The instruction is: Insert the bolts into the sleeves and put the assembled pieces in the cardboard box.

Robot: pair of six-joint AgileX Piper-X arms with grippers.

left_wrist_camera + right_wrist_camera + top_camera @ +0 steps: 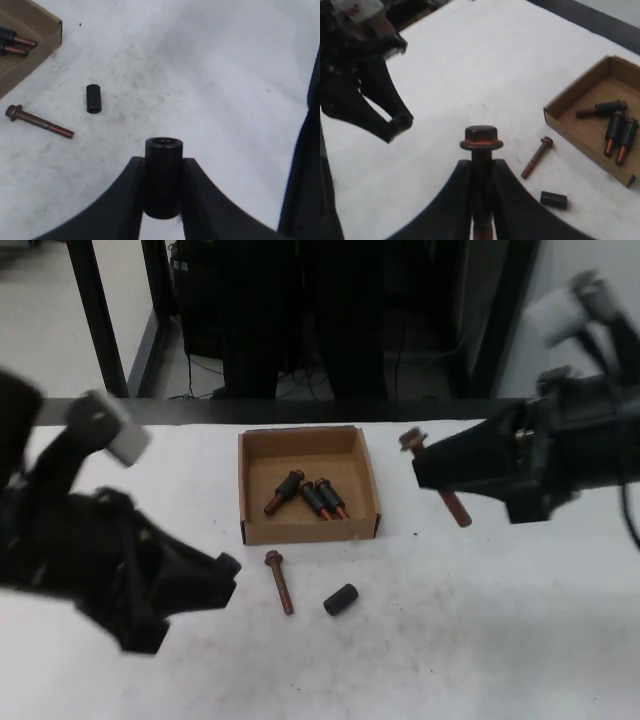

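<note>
Sleeve (163, 185) gripped lengthwise between the closed fingers of the left gripper (163, 165), open bore facing out past the fingertips, held off the white bench (480, 640) at near left. Bolt (481, 139) clamped by its shank in the right gripper (481, 167), fingers shut on it, flanged head clear beyond the tips, held above the bench at far right, just right of the cardboard box (310, 530).

Sat well apart, bolt to the right of and farther than the sleeve, with the box's near right corner roughly between them. Showed, in the high view, a slanted long axis: head toward the far left, bare shank end toward the near right, so pointing away from the sleeve. Judged to need turning, or the sleeve swung round to meet it, before any lining-up of shank with bore.

Left arm (90, 550) set low at the near left edge, fingers aimed right toward the middle of the bench. Right arm (560, 455) set at the right edge, fingers aimed left.

Three assembled pieces (305, 495) laid inside the box. Second bolt (279, 582) and second sleeve (341, 599) loose on the bench just near of the box, beside each other but not touching, closer to the left gripper than to the right.
</note>
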